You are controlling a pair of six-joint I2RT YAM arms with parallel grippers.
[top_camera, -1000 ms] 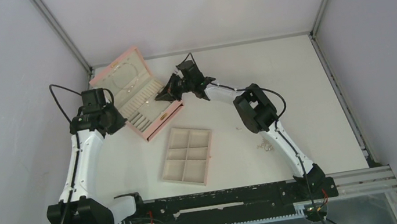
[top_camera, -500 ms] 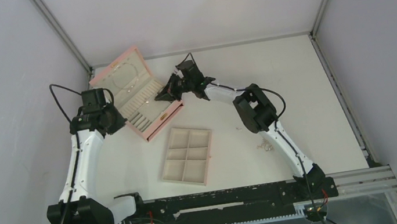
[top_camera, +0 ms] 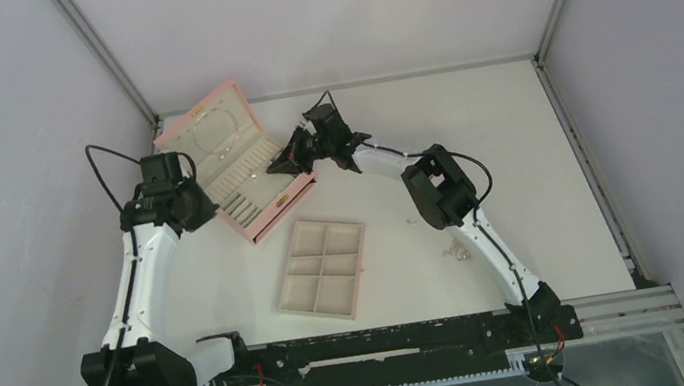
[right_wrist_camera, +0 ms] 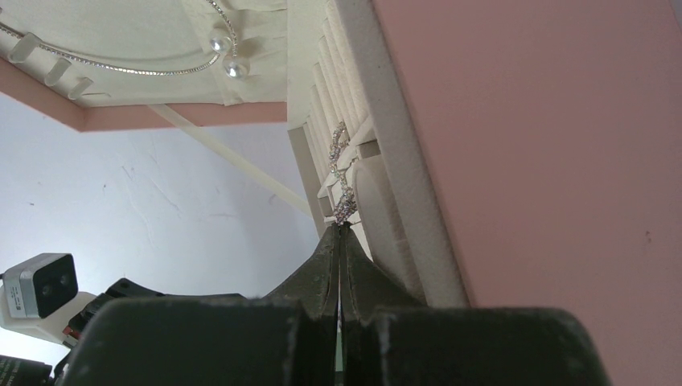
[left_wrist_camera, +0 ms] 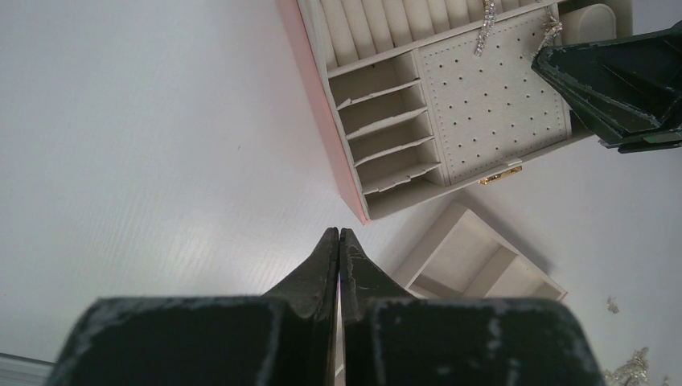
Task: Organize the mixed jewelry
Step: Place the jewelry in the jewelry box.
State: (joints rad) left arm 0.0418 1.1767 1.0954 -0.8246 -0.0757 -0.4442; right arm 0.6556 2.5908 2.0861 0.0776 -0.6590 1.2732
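Holding: no shift anywhere over the last second; sparkly earring [right_wrist_camera: 344, 189] not yet released
Right pincer [right_wrist_camera: 341, 228]: clenched on sparkly earring, inside open pink box [right_wrist_camera: 523, 121]
Left pincer [left_wrist_camera: 338, 236]: clenched, empty

The left arm [top_camera: 142, 272] and right arm [top_camera: 501, 259] share one build: smooth white link shells between blocky black joint housings. A thin black cable [top_camera: 91, 153] loops off the left arm's upper joint; a second cable [top_camera: 487, 173] curls by the right arm's elbow block. The fingers [left_wrist_camera: 320, 261] are black, tapered, scuffed grey along their edges.
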